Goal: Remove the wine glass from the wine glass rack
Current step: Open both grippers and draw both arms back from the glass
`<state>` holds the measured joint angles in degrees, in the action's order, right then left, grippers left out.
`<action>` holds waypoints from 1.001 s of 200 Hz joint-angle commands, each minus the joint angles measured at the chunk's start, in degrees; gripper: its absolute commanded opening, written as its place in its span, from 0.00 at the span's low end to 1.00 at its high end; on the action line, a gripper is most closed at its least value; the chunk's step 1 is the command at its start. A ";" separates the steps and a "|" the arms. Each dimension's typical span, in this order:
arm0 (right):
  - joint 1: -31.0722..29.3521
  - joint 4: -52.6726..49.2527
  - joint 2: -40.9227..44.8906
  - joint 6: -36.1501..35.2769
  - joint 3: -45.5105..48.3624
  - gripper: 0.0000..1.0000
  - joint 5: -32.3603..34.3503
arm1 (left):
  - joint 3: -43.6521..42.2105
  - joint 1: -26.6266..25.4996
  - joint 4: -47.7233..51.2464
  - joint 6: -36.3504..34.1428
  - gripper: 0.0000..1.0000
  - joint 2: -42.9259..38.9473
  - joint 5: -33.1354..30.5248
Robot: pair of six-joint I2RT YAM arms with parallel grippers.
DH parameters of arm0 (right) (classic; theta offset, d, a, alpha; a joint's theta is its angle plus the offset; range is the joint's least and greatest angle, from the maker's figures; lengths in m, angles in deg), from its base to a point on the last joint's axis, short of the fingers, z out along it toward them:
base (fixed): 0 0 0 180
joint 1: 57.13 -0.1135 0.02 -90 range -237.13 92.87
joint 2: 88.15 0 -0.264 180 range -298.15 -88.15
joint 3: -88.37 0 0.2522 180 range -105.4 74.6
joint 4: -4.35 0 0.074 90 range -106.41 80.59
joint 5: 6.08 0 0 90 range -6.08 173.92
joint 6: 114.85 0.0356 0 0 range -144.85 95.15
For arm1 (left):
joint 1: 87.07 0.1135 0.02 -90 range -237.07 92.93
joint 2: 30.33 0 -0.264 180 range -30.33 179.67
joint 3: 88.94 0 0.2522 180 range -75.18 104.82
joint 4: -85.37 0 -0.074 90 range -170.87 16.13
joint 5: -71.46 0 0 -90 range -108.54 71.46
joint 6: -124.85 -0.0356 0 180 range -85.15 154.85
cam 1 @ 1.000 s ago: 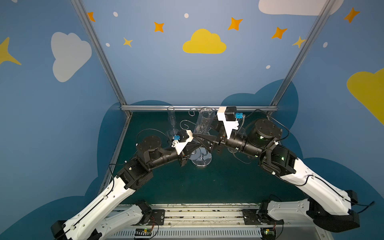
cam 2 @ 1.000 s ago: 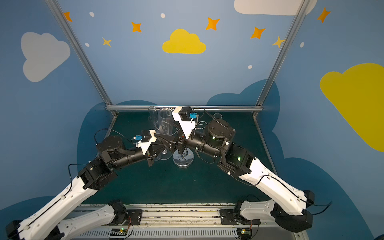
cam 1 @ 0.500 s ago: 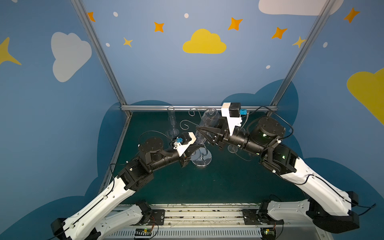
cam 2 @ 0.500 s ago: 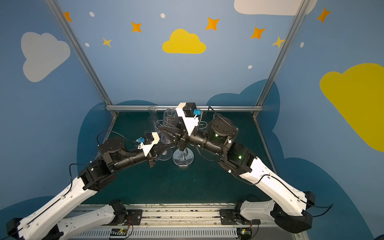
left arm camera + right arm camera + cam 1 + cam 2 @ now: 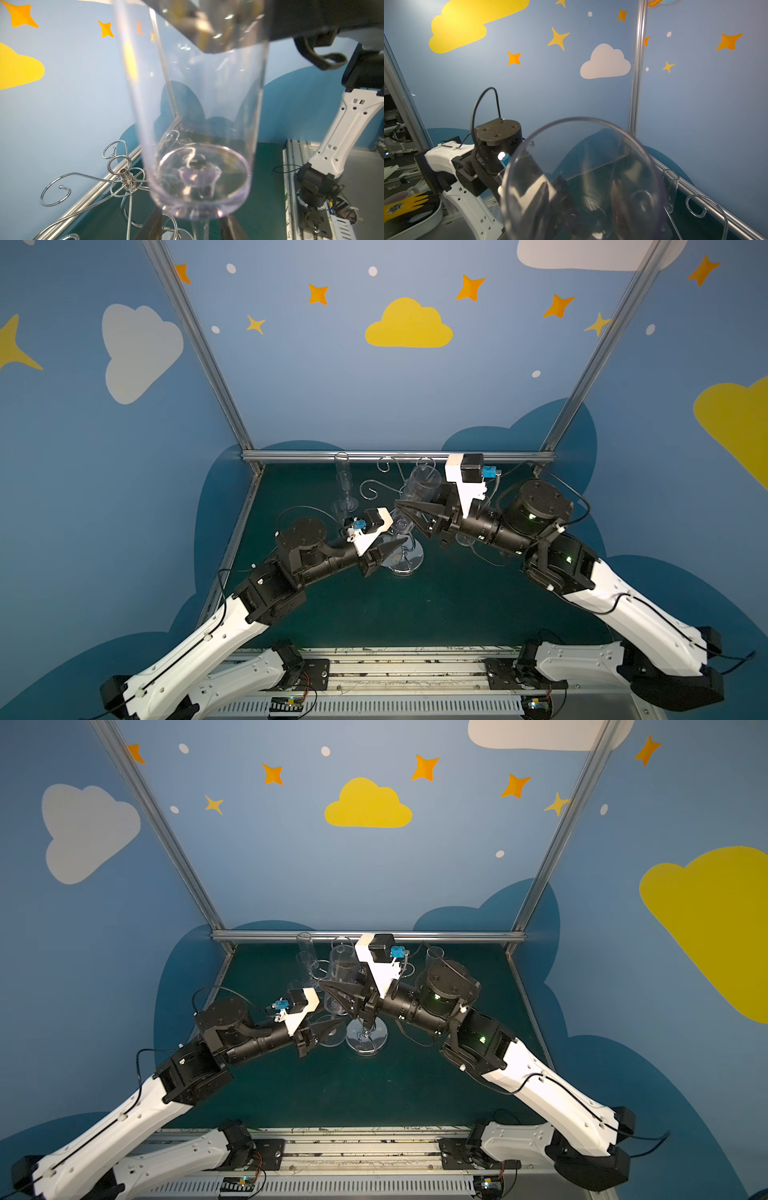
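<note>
Clear glossy wine glass (image 5: 199, 124), shiny metal-wire wine glass rack (image 5: 124, 178), matt tabletop (image 5: 457, 605)

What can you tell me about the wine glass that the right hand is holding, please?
The wine glass is clear and empty, with a tall, straight-sided bowl, a rounded bottom and a thin stem. It stands rim up, leaning a little, beside the top of the rack. The right hand clamps the bowl. The left hand has its fingers either side of the stem, seemingly not touching it.
</note>
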<state>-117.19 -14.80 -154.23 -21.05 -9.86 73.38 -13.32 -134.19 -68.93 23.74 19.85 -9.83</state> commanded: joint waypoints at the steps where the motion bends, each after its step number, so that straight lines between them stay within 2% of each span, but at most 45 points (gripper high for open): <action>1: 0.02 1.35 3.89 -1.98 1.80 0.23 0.46 | -1.68 -0.17 -1.86 0.80 0.50 -2.86 -1.68; 48: 0.20 -6.45 11.51 -4.76 7.65 0.22 4.99 | -4.22 -0.17 -2.51 2.70 0.58 -7.03 -5.18; 130: 1.66 -10.85 29.51 -9.83 27.80 0.21 21.25 | -7.17 -0.11 -1.99 5.51 0.61 -12.42 -9.99; 156: 3.73 -7.16 33.34 -11.19 35.80 0.21 24.97 | -7.94 -0.14 -1.53 7.08 0.61 -13.72 -10.08; 200: 10.29 6.03 38.27 -12.22 50.67 0.21 24.69 | -9.20 -0.17 0.02 9.29 0.62 -16.14 -11.77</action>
<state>-109.91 -18.91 -117.77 -31.76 35.75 96.11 -21.64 -134.19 -69.41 30.86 5.27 -19.86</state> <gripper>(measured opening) 0.463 0.624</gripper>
